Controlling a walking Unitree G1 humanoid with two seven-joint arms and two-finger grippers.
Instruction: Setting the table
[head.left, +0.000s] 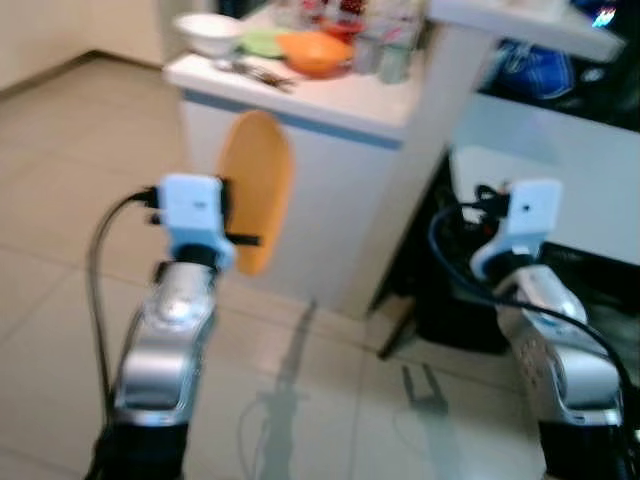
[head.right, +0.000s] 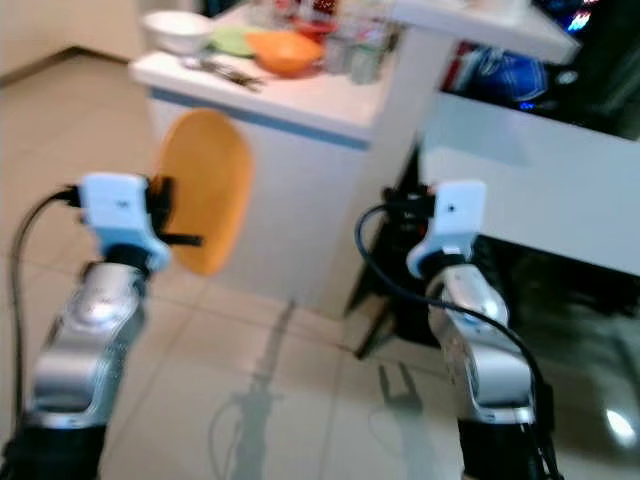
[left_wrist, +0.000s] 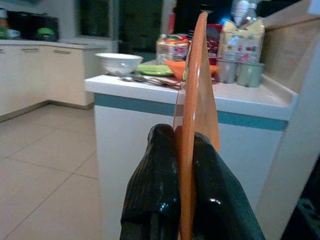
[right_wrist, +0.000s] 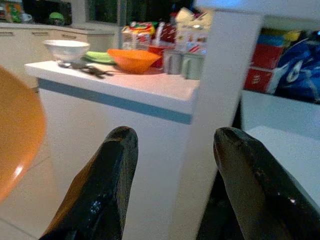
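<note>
Currently an orange plate is held on edge, upright, pinched between the two black fingers of the left hand, raised in front of the white counter. On the counter top a white bowl, a green plate, an orange bowl, some cutlery and two grey cups are seen. The right hand is raised beside it, fingers spread wide, with nothing held between them.
</note>
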